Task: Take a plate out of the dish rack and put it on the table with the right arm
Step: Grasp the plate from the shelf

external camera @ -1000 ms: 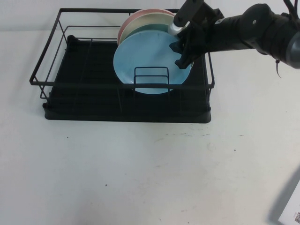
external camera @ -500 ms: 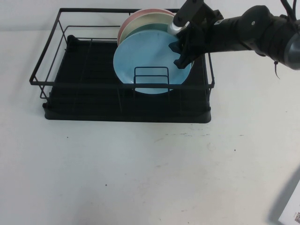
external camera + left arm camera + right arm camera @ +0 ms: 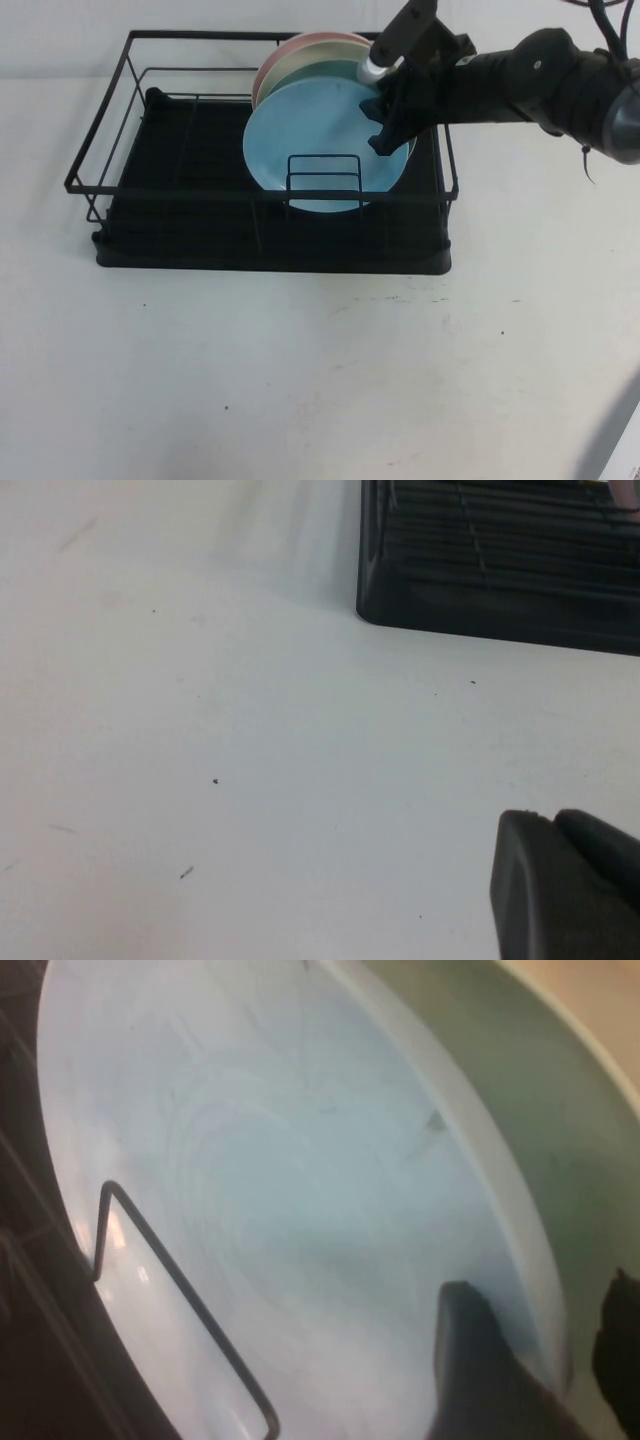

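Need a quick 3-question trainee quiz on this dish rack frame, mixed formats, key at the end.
1. True or false: the right gripper straddles the sky-blue plate's rim, jaws open.
2. How many plates stand in the dish rack? A) two B) four C) six
3. Fill in: the left gripper hovers over the bare ___.

Key: 1 true; 2 B; 3 table.
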Robot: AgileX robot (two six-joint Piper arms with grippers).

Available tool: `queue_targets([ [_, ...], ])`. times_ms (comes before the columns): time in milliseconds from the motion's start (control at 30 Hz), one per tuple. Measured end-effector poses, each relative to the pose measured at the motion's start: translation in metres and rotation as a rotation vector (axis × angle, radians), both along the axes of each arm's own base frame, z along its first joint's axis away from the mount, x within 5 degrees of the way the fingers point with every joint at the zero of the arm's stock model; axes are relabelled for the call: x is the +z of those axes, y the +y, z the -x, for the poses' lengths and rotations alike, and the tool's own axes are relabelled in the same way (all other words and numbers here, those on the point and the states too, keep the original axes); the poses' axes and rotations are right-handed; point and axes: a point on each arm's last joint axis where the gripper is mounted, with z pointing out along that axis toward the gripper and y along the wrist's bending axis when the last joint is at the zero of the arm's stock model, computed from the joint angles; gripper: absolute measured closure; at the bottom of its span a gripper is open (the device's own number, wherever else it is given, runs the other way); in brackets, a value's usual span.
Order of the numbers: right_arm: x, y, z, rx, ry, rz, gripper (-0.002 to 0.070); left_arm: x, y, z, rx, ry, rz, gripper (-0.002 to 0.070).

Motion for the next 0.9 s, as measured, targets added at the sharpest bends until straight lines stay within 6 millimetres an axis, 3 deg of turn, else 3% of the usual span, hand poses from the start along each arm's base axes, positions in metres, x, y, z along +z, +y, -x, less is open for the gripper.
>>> queue_targets([
  [400,0.0,0.002,-0.001,-0.008,-0.006,-0.024,0.043,0.0,0.0,0.0,0.0,0.0,0.0,0.0679],
  [700,-0.014,0.003,-0.005,-0.016,0.014,-0.016,0.0433,0.0,0.0,0.0,0.0,0.0,0.0,0.0679],
  [900,-0.015,0.004,-0.004,-0.001,0.02,-0.007,0.0546,0.0,0.0,0.0,0.0,0.0,0.0,0.0679],
])
